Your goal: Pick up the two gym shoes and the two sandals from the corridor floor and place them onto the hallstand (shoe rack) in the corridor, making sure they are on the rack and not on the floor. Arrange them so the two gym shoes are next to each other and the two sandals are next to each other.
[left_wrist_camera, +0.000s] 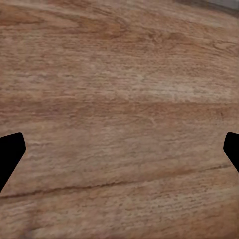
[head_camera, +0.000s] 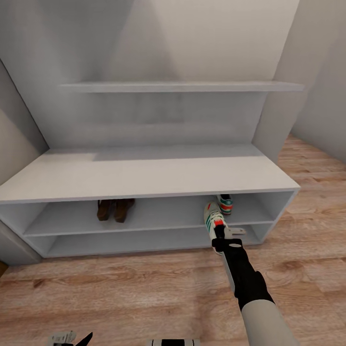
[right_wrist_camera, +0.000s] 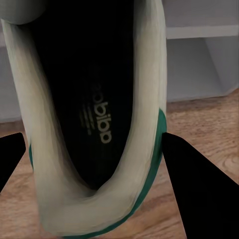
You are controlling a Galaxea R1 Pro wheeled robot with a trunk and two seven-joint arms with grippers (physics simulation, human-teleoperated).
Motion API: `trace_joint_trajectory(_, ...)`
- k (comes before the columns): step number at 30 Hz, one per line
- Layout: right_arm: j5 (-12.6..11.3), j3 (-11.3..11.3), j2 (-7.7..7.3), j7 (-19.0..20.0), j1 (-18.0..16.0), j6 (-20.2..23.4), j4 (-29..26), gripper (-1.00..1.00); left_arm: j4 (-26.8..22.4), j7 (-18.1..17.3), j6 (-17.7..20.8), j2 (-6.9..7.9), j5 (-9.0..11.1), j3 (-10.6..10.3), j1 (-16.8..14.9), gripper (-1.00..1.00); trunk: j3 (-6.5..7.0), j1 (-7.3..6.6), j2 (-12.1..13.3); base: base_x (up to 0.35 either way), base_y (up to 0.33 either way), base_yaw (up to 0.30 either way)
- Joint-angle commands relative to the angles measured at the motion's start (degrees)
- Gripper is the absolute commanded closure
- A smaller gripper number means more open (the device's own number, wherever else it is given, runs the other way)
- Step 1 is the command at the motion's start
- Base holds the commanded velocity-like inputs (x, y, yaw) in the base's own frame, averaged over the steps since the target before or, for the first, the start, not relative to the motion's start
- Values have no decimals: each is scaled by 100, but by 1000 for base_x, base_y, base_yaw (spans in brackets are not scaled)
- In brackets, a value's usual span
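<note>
Gym shoes first: from the head camera I see one sneaker point(head_camera: 214, 218) gripped at its heel by my right gripper point(head_camera: 219, 231), toe pointing at the hallstand point(head_camera: 144, 175), held in front of the upper shelf slot's right end. The second sneaker point(head_camera: 225, 203) already sits inside that slot, just beside it. Both sandals point(head_camera: 115, 209) stand together further left on the same shelf. My left gripper point(head_camera: 72, 338) pokes in at the bottom edge. On the left wrist camera, the fingers point(left_wrist_camera: 11, 154) are spread wide, nothing between them, above the corridor floor point(left_wrist_camera: 119, 99). On the right wrist camera, the fingers point(right_wrist_camera: 199, 189) are clamped on the held sneaker point(right_wrist_camera: 94, 124), insole facing me, shelf edge point(right_wrist_camera: 199, 32) behind.
</note>
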Motion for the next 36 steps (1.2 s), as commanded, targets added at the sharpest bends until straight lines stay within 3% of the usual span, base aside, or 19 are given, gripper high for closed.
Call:
trace_joint_trajectory(1, 22, -10, 5, 3, -3, 27, -7, 100, 9, -34, -4, 0, 15, 20, -6, -100, -5, -1, -2, 18, 0, 0)
trace_joint_trajectory(15, 22, -10, 5, 3, -1, 27, -7, 100, 10, -33, -4, 0, 16, 25, -8, -100, -5, -1, -2, 252, 0, 0)
trace_joint_trajectory(36, 22, -10, 5, 3, 0, 27, -92, 100, 10, -36, -4, 0, 13, 16, -7, -100, -5, -1, -2, 66, 0, 0)
